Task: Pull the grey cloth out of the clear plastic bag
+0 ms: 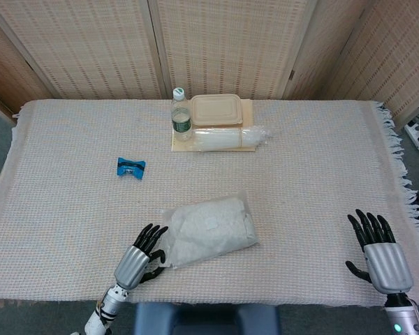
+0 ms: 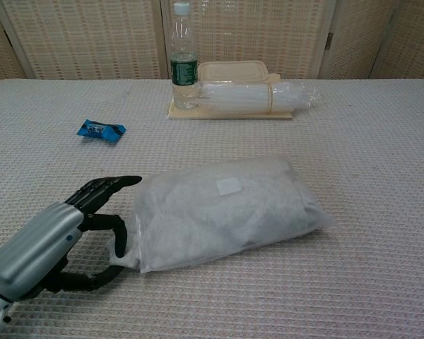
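Observation:
The clear plastic bag (image 1: 209, 230) (image 2: 226, 208) lies flat near the table's front middle. The grey cloth (image 2: 268, 212) fills it, folded, with its left end sticking out. My left hand (image 1: 141, 255) (image 2: 56, 244) is at the bag's left end. Its fingers (image 2: 106, 187) reach along the bag's upper left corner, one finger curls against the left edge, and the thumb lies low by the front corner. I see no firm grip on the plastic. My right hand (image 1: 378, 257) hovers with fingers spread near the front right table edge, far from the bag, and does not show in the chest view.
A blue snack packet (image 1: 131, 167) (image 2: 101, 130) lies left of centre. At the back stand a water bottle (image 1: 181, 115) (image 2: 183, 60), a beige lidded box (image 1: 216, 109) (image 2: 233, 70) and a plastic-wrapped sleeve (image 1: 230, 137) (image 2: 254, 95) on a wooden board. The tablecloth's fringe (image 1: 398, 160) hangs at the right.

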{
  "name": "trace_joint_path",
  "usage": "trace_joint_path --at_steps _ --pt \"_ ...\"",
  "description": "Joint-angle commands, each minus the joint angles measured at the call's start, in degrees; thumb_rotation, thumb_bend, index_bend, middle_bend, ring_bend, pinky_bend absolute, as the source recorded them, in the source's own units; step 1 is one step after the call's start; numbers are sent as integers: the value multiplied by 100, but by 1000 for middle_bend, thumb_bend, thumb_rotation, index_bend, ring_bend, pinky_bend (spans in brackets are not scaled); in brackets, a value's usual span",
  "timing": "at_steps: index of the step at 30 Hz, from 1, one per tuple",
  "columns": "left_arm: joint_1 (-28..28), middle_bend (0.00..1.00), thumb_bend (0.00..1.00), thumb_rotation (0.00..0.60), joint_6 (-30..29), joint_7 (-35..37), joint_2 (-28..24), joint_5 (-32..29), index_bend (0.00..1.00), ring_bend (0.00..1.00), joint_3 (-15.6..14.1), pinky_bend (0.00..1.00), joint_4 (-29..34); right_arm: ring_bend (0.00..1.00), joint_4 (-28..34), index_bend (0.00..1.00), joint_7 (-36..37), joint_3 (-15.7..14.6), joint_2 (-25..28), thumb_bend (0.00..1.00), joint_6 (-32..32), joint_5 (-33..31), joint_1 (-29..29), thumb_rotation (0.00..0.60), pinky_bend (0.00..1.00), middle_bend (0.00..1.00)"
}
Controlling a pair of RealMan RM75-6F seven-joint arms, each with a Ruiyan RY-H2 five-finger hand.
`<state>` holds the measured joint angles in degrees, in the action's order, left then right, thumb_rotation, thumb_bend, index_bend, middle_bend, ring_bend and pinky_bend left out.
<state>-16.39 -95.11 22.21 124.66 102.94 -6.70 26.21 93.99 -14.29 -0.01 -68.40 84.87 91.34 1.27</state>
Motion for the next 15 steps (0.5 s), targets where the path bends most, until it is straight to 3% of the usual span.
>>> trace_joint_path --at_steps 1,8,15 --pt "-21 104 512 600 -6 -33 23 19 696 0 -41 0 -1 0 -445 140 113 -5 -370 167 -166 208 207 600 0 2" --pt "-73 104 509 600 -11 -84 74 -9 700 0 -65 0 83 0 -1356 342 256 64 -1331 196 -78 487 420 600 0 52" --pt "-137 104 504 600 -36 -167 37 -24 700 0 -74 0 259 0 -2155 402 562 105 -2356 198 -54 603 629 600 0 69"
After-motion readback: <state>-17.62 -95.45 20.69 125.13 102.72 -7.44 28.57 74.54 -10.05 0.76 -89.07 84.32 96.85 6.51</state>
